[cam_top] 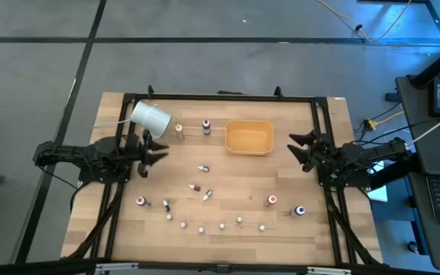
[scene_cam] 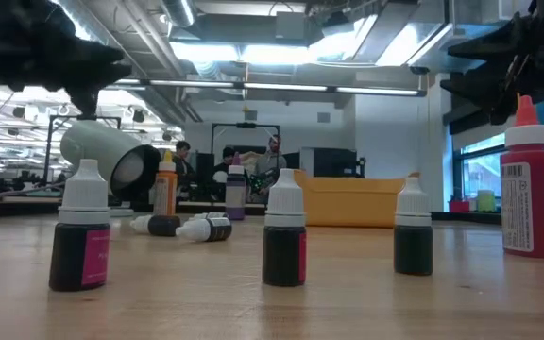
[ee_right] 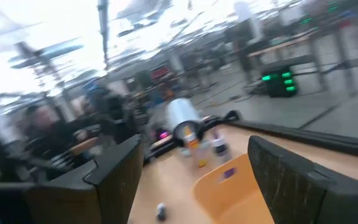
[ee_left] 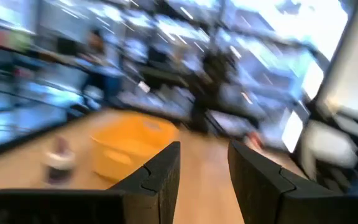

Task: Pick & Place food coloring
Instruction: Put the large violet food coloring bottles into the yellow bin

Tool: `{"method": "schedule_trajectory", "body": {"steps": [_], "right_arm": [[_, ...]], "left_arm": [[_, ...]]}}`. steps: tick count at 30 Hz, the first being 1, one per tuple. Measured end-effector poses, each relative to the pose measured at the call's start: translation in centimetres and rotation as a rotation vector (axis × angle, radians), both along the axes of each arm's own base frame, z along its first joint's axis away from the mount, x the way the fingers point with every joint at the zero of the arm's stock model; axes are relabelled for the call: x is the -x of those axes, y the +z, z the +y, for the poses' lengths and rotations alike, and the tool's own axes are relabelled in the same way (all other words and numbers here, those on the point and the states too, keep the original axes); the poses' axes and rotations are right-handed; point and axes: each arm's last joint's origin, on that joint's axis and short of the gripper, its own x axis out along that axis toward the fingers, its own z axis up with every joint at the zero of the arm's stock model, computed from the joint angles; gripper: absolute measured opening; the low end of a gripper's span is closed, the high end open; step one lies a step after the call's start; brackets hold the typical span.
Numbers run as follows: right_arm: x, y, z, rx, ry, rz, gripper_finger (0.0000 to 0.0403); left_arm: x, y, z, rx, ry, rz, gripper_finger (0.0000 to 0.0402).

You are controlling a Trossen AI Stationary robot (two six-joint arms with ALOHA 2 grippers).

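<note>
The wooden counter [cam_top: 220,241] carries everything, and nothing has gone into the orange tray [cam_top: 249,137] at its far side, so this looks like the very start: picking a first bottle. A large white cylinder [cam_top: 151,116] lies tipped over at the far left corner.

The left gripper [cam_top: 153,151] hovers at the left edge, just near that cylinder, its jaws parted partway with only air between them. The right gripper [cam_top: 299,148] hangs at the right edge, level with the tray, jaws spread wide and holding nothing.

The food coloring bottles [cam_top: 205,192] are scattered loose over the middle and near half of the counter: two upright just left of the tray, a few toppled mid-counter, a row of white-capped vials [cam_top: 221,226] along the near edge, and a red-capped bottle [cam_top: 271,201] beside a blue-capped bottle [cam_top: 299,211] at the near right.

I'd guess the right arm must swing nearward and drop over the red-capped one, straddling it squarely; these little bottles would tip at a nudge.
</note>
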Motion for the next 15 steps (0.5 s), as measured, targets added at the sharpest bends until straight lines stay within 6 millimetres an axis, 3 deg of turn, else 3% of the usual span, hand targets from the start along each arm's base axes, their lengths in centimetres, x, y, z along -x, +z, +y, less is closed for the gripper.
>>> {"method": "schedule_trajectory", "body": {"steps": [7, 15], "right_arm": [[0.3, -0.1, -0.5, -0.050, -0.208, 0.008, 0.0289], [0.4, -0.1, -0.7, -0.064, -0.271, 0.012, 0.0289]], "left_arm": [[0.6, 1.5, 0.8, 0.163, 0.279, -0.196, 0.0130], [0.7, 1.5, 1.0, 0.109, 0.363, -0.173, 0.0130]]}}
